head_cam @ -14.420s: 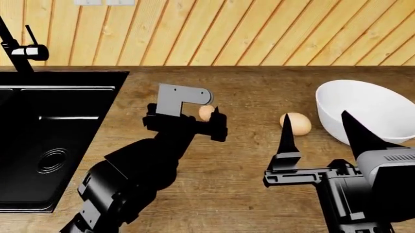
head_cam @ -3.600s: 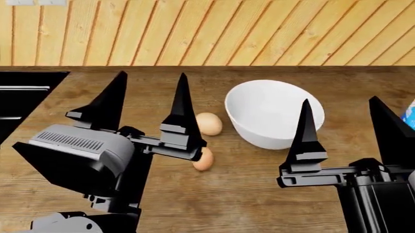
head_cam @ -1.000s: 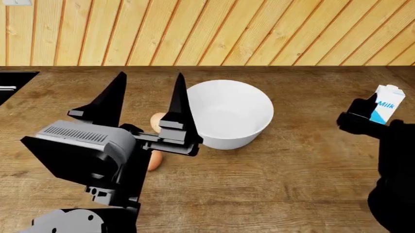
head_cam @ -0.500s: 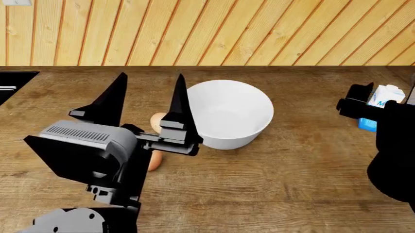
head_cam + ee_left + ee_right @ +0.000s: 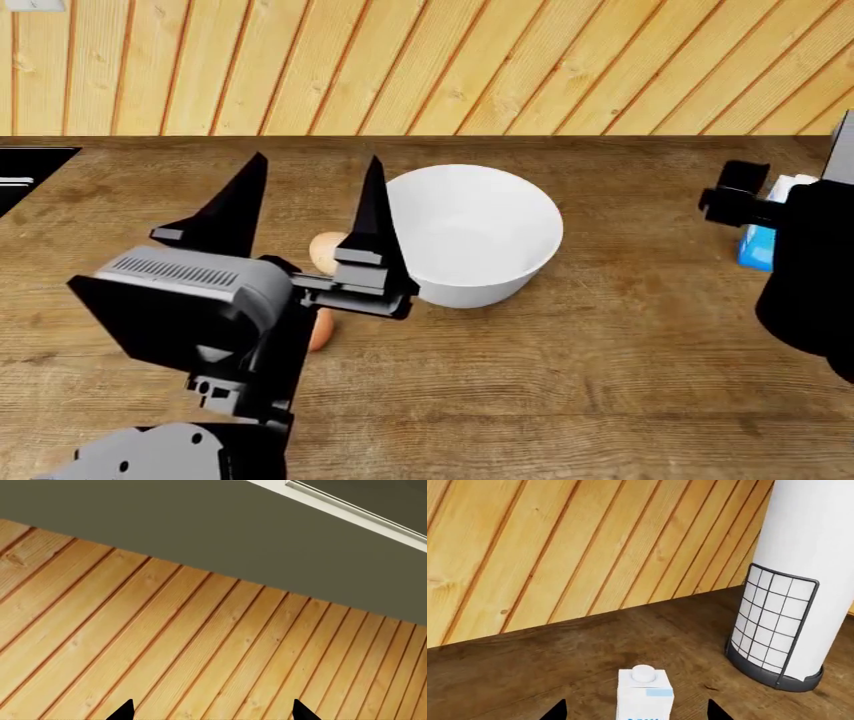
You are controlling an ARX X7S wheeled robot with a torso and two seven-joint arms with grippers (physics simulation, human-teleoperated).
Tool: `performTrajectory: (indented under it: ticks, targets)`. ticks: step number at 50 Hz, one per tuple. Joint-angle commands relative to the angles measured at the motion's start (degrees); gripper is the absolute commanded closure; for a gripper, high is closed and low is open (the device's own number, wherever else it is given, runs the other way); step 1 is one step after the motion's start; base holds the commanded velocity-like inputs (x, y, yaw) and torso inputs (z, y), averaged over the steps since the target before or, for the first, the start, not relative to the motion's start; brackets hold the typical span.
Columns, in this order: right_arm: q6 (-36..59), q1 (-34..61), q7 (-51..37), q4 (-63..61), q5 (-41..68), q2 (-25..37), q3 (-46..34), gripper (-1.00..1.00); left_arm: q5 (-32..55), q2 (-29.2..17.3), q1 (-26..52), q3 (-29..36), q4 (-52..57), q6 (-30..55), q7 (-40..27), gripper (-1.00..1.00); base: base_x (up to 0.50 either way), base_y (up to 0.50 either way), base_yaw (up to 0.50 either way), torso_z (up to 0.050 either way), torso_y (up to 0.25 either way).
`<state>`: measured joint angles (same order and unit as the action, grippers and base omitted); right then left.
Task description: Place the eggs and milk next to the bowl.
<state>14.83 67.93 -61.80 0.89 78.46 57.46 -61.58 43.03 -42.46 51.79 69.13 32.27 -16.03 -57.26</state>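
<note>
The big white bowl (image 5: 474,235) sits on the wooden counter (image 5: 574,380), about halfway along it and nearer the back edge, where the wood plank wall (image 5: 427,65) stands. Two tan eggs lie just beside the bowl on its left side. The back egg (image 5: 324,251) is close to the bowl's wall, and the front egg (image 5: 320,328) lies a little nearer the front edge. Both eggs are partly hidden behind the left gripper (image 5: 307,215). That gripper is held up above the counter with its two pointy black fingers wide apart, and nothing is between them. Its wrist camera looks only at the plank wall and a grey surface above it. The milk carton (image 5: 771,232) stands upright near the right end of the counter, well apart from the bowl. In the head view the right arm (image 5: 807,280) covers most of the carton. The right wrist view shows the milk carton's white top with its round cap, standing between the right gripper's (image 5: 636,710) two dark fingertips. The fingertips are spread out on each side of the carton and do not touch it. Behind the carton, by the wall, a paper towel roll (image 5: 804,570) stands in a black wire holder (image 5: 770,640).
</note>
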Motion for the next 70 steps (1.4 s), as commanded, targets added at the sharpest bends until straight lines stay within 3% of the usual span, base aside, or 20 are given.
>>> performTrajectory:
  ticks: [1, 67, 68, 70]
  targets:
    - [2.29, 2.49, 3.98, 8.94, -0.74, -3.93, -0.57, -1.0, 0.26, 0.31, -0.24, -0.08, -1.15, -0.08, 0.63, -1.0, 0.0, 0.0, 0.0, 0.0, 0.0]
    - [0.48, 4.07, 20.46, 43.31, -6.46, -18.61, -3.49, -1.0, -0.2, 1.55, -1.02, -0.44, -4.19, 0.74, 2.33, -1.0, 0.0, 0.0, 0.0, 0.0, 0.0]
    - [0.48, 4.1, 20.29, 43.31, -6.57, -18.63, -3.54, 1.0, -0.2, 1.55, -1.03, -0.44, -4.19, 0.75, 2.36, -1.0, 0.0, 0.0, 0.0, 0.0, 0.0]
    - [0.64, 4.03, 19.64, 42.62, -6.69, -18.31, -3.62, 1.0, -0.18, 1.56, -1.05, -0.48, -4.2, 0.75, 2.39, -1.0, 0.0, 0.0, 0.0, 0.0, 0.0]
